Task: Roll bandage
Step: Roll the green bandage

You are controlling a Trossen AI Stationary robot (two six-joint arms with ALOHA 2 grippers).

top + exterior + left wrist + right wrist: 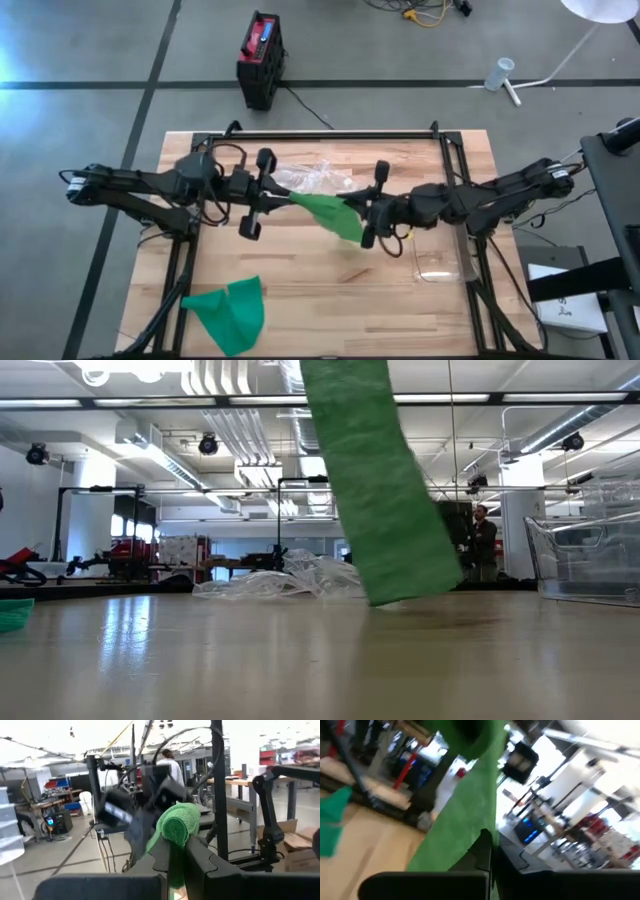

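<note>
A green bandage (328, 214) hangs above the middle of the table between my two grippers. Its rolled-up end (178, 822) is at my left gripper (284, 200), which is shut on it. From there the loose strip (385, 490) runs toward my right gripper (356, 216), which is shut on the strip, and droops toward the tabletop. I cannot tell whether its lowest edge (400, 598) touches the wood. A second green bandage (230, 312) lies crumpled at the table's near left corner. My left gripper pinches the bandage's rolled end (176, 836) between its two fingers, coming level from the table's left. The roll stands out past the fingertips, lifted clear of the table. My right gripper pinches the loose strip (468, 845) between its shut fingers, coming level from the table's right. The strip runs slanting from there up to the roll, and part of it hangs below.
A crumpled clear plastic bag (312, 178) lies on the table behind the grippers. A clear plastic box (440, 262) stands at the right side. The wood in front of the grippers, between the box and the second bandage, is bare.
</note>
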